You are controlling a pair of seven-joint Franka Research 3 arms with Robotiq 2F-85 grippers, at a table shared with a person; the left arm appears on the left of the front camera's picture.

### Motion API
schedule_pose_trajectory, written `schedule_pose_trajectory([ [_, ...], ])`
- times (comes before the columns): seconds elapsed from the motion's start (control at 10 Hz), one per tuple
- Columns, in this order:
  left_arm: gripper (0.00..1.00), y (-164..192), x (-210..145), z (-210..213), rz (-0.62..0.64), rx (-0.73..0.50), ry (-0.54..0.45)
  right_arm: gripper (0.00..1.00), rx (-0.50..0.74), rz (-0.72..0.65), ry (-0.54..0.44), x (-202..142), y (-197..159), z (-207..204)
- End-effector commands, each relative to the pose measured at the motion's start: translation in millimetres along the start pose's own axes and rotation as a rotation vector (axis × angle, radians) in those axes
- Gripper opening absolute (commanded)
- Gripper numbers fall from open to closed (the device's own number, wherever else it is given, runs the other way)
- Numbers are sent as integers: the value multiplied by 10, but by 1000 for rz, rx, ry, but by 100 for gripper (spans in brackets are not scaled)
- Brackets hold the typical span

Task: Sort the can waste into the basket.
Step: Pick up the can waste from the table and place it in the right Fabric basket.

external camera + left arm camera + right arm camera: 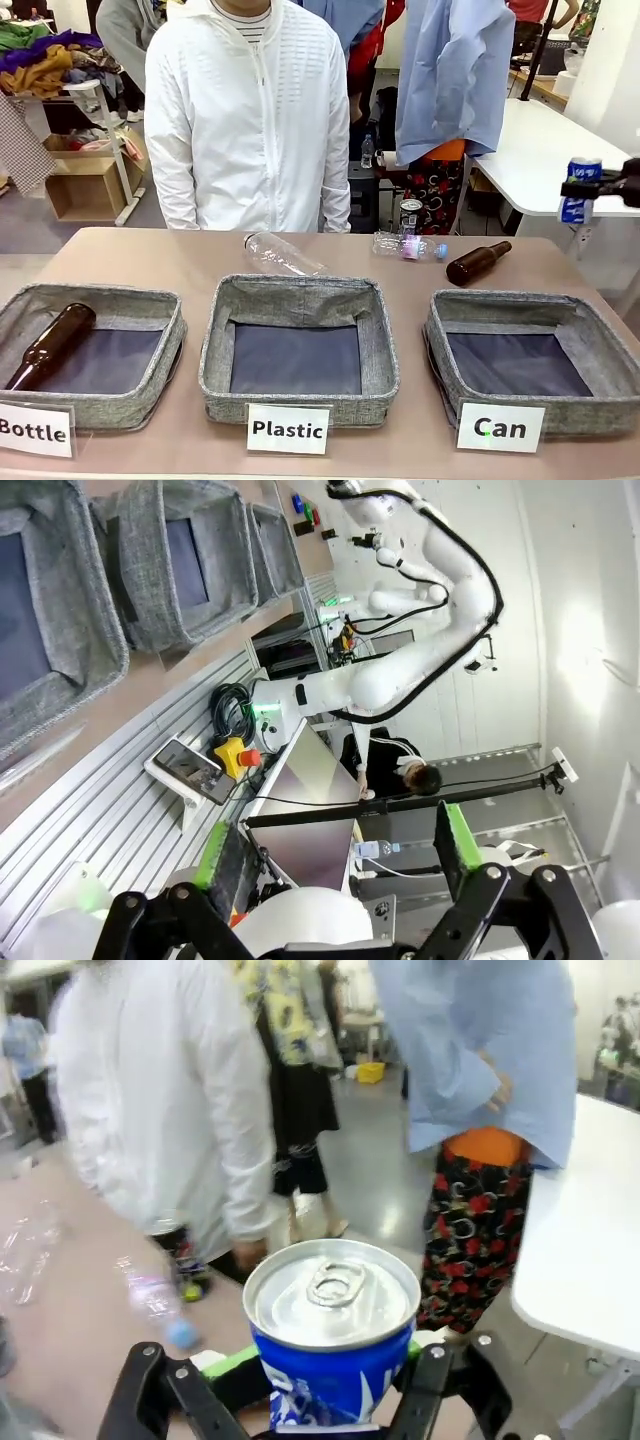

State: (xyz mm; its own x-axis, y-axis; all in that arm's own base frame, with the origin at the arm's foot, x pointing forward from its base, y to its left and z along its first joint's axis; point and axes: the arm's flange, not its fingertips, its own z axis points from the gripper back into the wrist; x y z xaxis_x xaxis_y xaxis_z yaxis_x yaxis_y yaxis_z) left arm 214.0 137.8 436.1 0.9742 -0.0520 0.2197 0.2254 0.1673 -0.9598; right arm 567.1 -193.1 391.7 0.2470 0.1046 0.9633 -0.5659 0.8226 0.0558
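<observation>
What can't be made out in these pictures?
Front view: right pincer, gripping the blue can, is cut off by the right edge.
Front view: dark can too small to read, base behind a clear bottle.
Right wrist view: blue can's print cut off at bottom edge; the clear bottle blurred.

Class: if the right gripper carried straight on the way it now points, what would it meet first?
Holding the blue can, the right gripper points at bare floor between the white-jacketed person and the blue-shirted person; the way looks free, though depth is unclear.
</observation>
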Motion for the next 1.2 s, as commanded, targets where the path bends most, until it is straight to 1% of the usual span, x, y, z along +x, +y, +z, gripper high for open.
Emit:
schedule_pose_trajectory([
  [0.0, 100, -29, -25, 5, 9, -13, -3, 0, 123, 5, 178, 587, 741, 470],
  [0.1, 100, -29, -25, 5, 9, -13, -3, 26, 219, 50, 255, 720, 1066, 614],
  [0.2, 100, -29, -25, 5, 9, -13, -3, 26, 329, 88, 340, 792, 1386, 708],
  [0.3, 100, -29, -25, 5, 9, -13, -3, 26, 463, 96, 473, 779, 1713, 762],
  [0.4, 100, -29, -25, 5, 9, -13, -3, 26, 551, 131, 575, 703, 1999, 777],
  [0.5, 100, -29, -25, 5, 9, -13, -3, 26, 618, 173, 667, 581, 2239, 787],
  [0.6, 100, -29, -25, 5, 9, -13, -3, 26, 653, 231, 730, 465, 2412, 786],
  [0.7, 100, -29, -25, 5, 9, -13, -3, 26, 666, 296, 782, 343, 2543, 791],
  [0.8, 100, -29, -25, 5, 9, -13, -3, 26, 678, 339, 789, 303, 2580, 798],
  [1.0, 100, -29, -25, 5, 9, -13, -3, 26, 650, 344, 778, 282, 2537, 775],
  [1.1, 100, -29, -25, 5, 9, -13, -3, 64, 656, 374, 764, 279, 2505, 773],
])
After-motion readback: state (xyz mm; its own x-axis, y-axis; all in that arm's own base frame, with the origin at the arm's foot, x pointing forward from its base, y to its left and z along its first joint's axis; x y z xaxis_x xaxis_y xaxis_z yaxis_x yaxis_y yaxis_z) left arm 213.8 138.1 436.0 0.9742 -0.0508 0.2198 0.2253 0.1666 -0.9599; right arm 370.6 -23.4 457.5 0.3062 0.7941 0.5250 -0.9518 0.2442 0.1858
